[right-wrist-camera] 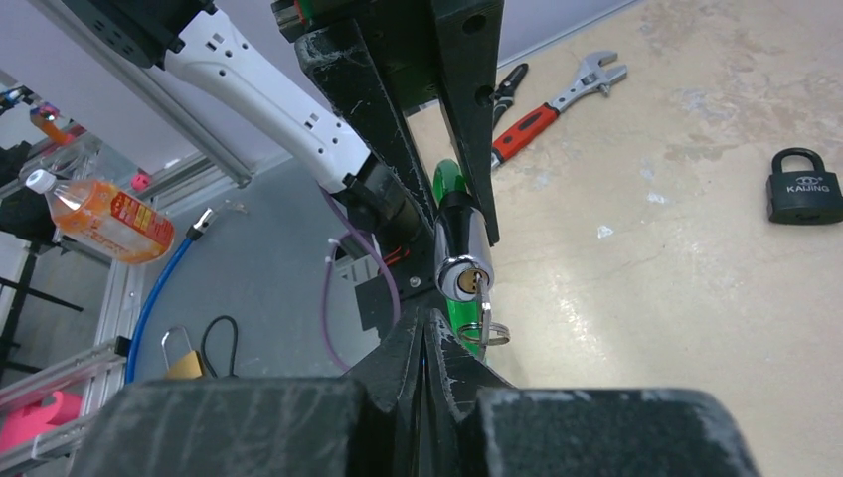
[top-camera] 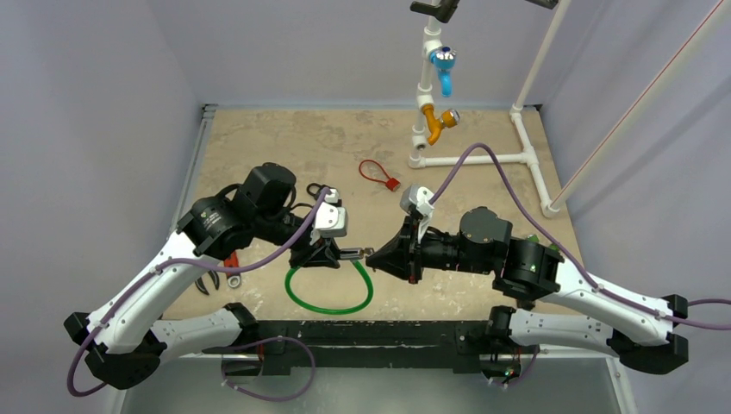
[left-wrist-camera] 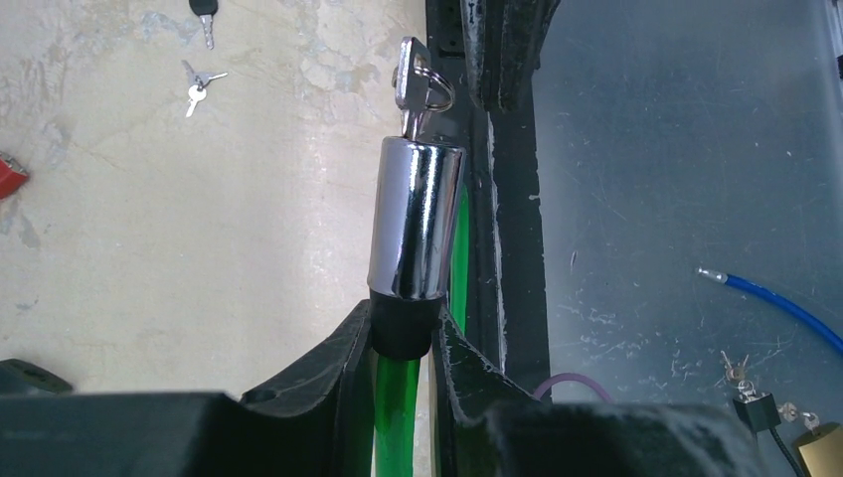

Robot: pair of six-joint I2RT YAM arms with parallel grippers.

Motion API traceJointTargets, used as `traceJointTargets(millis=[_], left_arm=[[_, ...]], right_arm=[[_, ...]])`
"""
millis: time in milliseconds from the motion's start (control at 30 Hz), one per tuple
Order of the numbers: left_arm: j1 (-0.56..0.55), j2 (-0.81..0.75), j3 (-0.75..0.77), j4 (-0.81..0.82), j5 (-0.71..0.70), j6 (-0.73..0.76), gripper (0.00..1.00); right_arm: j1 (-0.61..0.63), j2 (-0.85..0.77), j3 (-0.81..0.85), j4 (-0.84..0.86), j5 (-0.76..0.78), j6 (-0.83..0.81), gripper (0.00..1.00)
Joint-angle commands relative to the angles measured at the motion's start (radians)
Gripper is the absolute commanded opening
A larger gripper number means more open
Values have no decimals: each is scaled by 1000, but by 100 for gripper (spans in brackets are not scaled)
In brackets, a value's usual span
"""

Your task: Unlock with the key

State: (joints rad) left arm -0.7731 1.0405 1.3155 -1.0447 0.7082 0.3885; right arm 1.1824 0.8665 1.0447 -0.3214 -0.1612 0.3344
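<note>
Tan tabletop (top-camera: 345,147) | left gripper (left-wrist-camera: 403,328) clamps cable lock (left-wrist-camera: 416,219), key (left-wrist-camera: 411,75) inserted | right gripper (right-wrist-camera: 427,333) pinched closed beside key | we judge next: grasp, turn.

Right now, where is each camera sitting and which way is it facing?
Top external: above and behind the arms, looking down on the table; both arms show, left gripper and right gripper facing each other.
Left wrist: looks along its own fingers, clamped on the lock, key in its far end.
Right wrist: looks past its own shut fingers at the lock's keyhole end.
Shared: both wrist views show lock, key and green cable.
</note>
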Motion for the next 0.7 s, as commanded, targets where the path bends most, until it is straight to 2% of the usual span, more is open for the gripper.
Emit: traceJointTargets(millis=[0, 67, 200, 333, 500, 667], left_arm=[[5, -4, 54, 29, 63, 12, 0], [5, -5, 57, 23, 66, 15, 0], [4, -5, 63, 14, 69, 17, 0], [4, -5, 68, 12, 72, 12, 0], [3, -3, 70, 15, 78, 9, 0], [3, -1, 75, 22, 85, -4, 0]], right_arm=[[-3, -1, 40, 31, 0, -13, 0], [-4, -1, 43, 15, 30, -21, 0], [-4, 0, 65, -26, 97, -43, 22], [-4, -5, 107, -88, 153, -72, 33], [-3, -4, 124, -97, 155, -85, 39], [-5, 21, 113, -91, 143, -90, 37]])
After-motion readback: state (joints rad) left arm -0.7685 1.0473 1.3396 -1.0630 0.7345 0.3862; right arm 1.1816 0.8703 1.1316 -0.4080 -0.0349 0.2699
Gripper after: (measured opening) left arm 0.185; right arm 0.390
